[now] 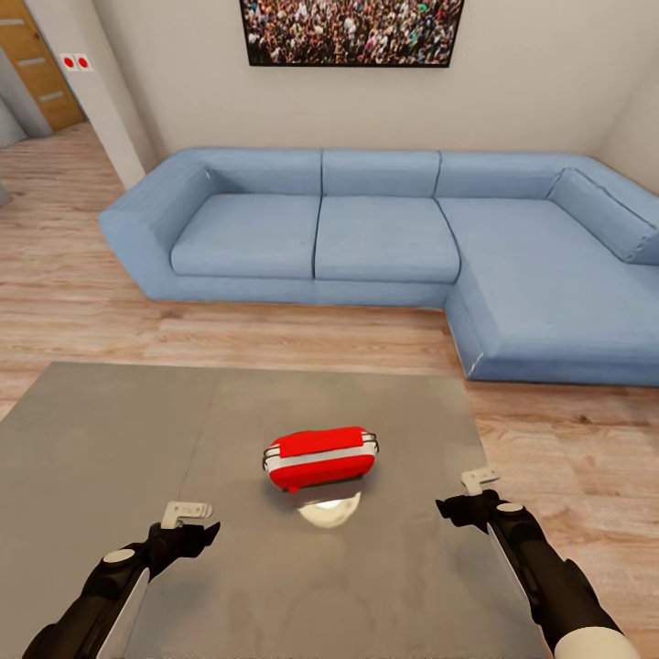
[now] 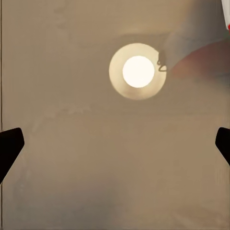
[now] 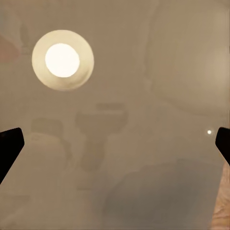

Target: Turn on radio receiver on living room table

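Note:
The red radio receiver (image 1: 320,458), with a silver band and thin wire handles at its ends, lies in the middle of the glossy grey table (image 1: 101,458). Its dial is hidden from the head view. My left gripper (image 1: 192,526) hovers over the table near the front, to the radio's left and apart from it, open and empty. My right gripper (image 1: 469,499) hovers at the radio's right, also open and empty. In the left wrist view the gripper (image 2: 115,143) looks down on the tabletop (image 2: 96,167), black fingertips (image 2: 9,146) wide apart. The right wrist view shows the same spread for the right gripper (image 3: 115,143).
A pendant lamp's bright round reflection (image 1: 329,513) lies on the tabletop just in front of the radio. A blue L-shaped sofa (image 1: 384,238) stands beyond the table, below a crowd picture (image 1: 352,32). Wood floor (image 1: 567,439) runs between table and sofa.

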